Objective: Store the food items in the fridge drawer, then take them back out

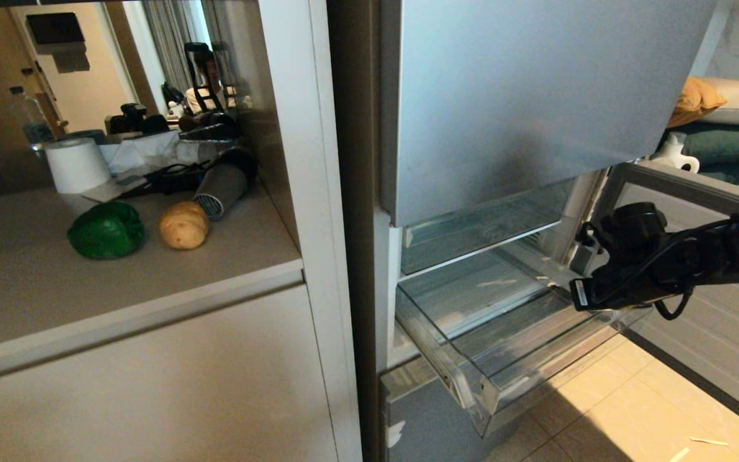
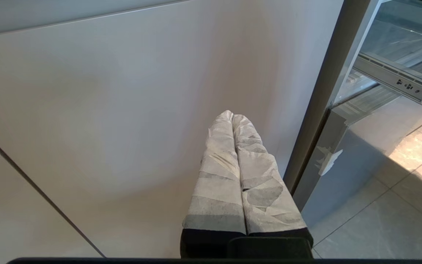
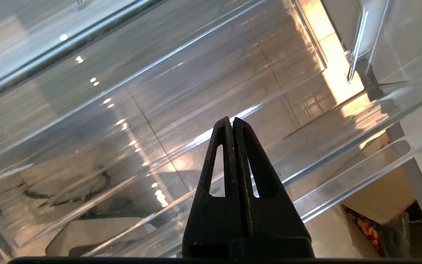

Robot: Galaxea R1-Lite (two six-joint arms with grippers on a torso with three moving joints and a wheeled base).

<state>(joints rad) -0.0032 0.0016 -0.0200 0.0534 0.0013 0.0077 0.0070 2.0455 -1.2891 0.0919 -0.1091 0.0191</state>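
Found the right claw (image 3: 232, 123) pinched shut, fingers pressed together, nothing held. Placed it, in the head view, at the right end of the drawer (image 1: 472, 385), pointing down at the clear base. Noted the drawer pulled out under the silver door (image 1: 523, 96), its front wall running roughly from 8 to 2 o'clock, with no food inside.

Located the food well apart from that claw, at about 9 o'clock across the head view, on the counter (image 1: 55, 301): the bun (image 1: 183, 224) nearer, the pepper (image 1: 106, 230) just beside it at the bun's 9 o'clock, not clearly touching. Read the pepper as lying with its longer side along 9 to 3.

Found the left claw (image 2: 232, 115) parked low before the cabinet front, its taped fingers likewise shut and empty. Judged the left arm the nearer to the food, being on the counter's side, though out of the head view.

Marked what stood between: the white upright (image 1: 308, 192) dividing counter from fridge, to be cleared by any carry toward 3 o'clock. Marked also the dryer (image 1: 222, 186) close at the bun's 1 o'clock, nozzle toward it, and a paper roll (image 1: 76, 165) at the pepper's 11 o'clock. Judged storing not yet begun.
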